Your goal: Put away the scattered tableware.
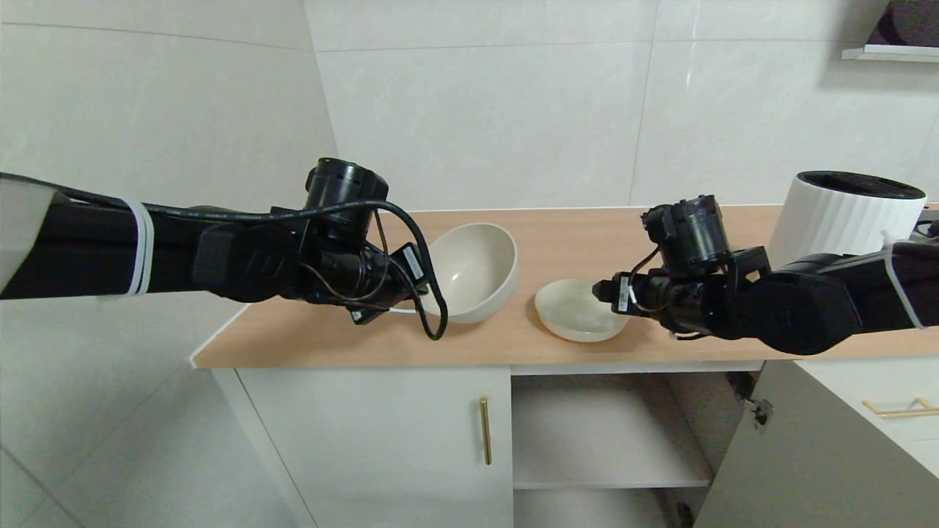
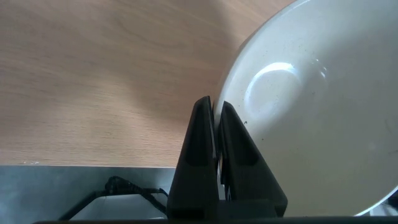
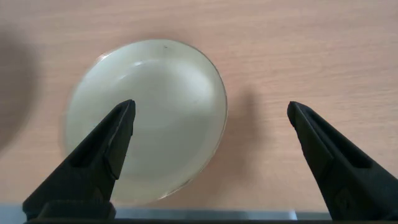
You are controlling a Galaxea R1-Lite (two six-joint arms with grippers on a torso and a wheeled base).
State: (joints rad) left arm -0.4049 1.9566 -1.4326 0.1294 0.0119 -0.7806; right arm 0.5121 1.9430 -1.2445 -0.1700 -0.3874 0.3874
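**Left and right pincers at the counter.** The left gripper [image 2: 214, 106] is pinching the rim of the large cream bowl [image 2: 311, 112], with one finger lying inside the wall and the other outside it. In the head view this bowl [image 1: 477, 271] is sitting at centre frame, tipped steeply on its side with its opening facing the left of the picture. Whether its lower edge is touching the wooden counter [image 1: 587, 242] cannot be told.

The right gripper [image 3: 210, 107] is hovering with its fingers spread wide. One finger is standing over the shallow pale dish [image 3: 146, 118] and the other over bare wood beside it. The dish [image 1: 576, 312] is lying flat just right of the bowl, close to the counter's front edge.

A white ribbed container [image 1: 843, 213] is standing at the upper right. Below the counter, an open cabinet shelf [image 1: 601, 433] is showing at lower centre.

Judged risks:
- The thin rim grip is holding a heavy, tilted bowl, so it may pivot or slip.
- It may also swing into the neighbouring dish.
- The low dish offers little edge, so closing on it may nudge it off the front edge.
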